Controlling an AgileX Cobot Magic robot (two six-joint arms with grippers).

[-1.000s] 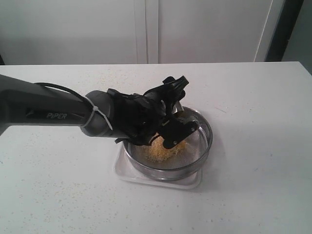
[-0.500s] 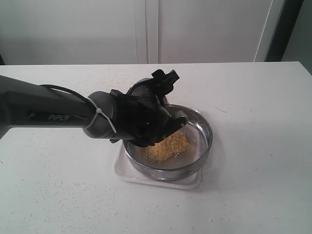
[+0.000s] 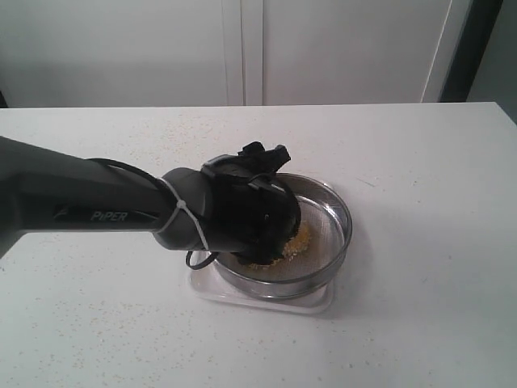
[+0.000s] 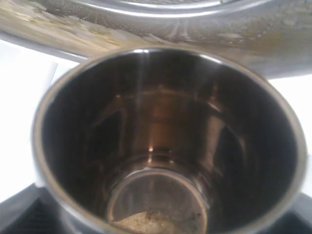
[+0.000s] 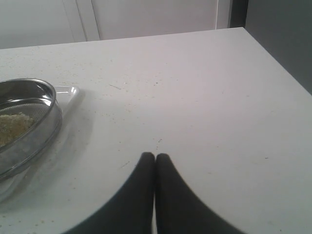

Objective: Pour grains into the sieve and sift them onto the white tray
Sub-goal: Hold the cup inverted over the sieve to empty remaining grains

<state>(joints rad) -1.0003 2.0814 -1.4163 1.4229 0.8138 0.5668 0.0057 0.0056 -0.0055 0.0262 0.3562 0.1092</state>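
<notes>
Most grains (image 3: 299, 240) already lie in the sieve (image 3: 338, 212); pouring is ending.
Left fingers (image 4: 17, 214) clamp the nearly empty steel cup (image 4: 165, 136); right fingers (image 5: 145, 190) are closed, empty. Next move: shake sieve over white tray (image 3: 319, 304) beneath.

The grains (image 3: 297, 241) lie in the sieve (image 3: 329, 229) on the white tray (image 3: 318, 304), steel cup (image 4: 161, 141) in the left claw (image 4: 157, 217).

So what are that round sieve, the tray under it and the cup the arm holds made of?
The sieve looks like polished steel: its rim is mirror-bright and its floor is fine grey wire mesh. The tray is probably plastic, glossy white and slightly translucent at the corner, though that is hard to confirm. The cup is shiny metal, likely stainless steel, its inner wall showing streaked reflections.
</notes>
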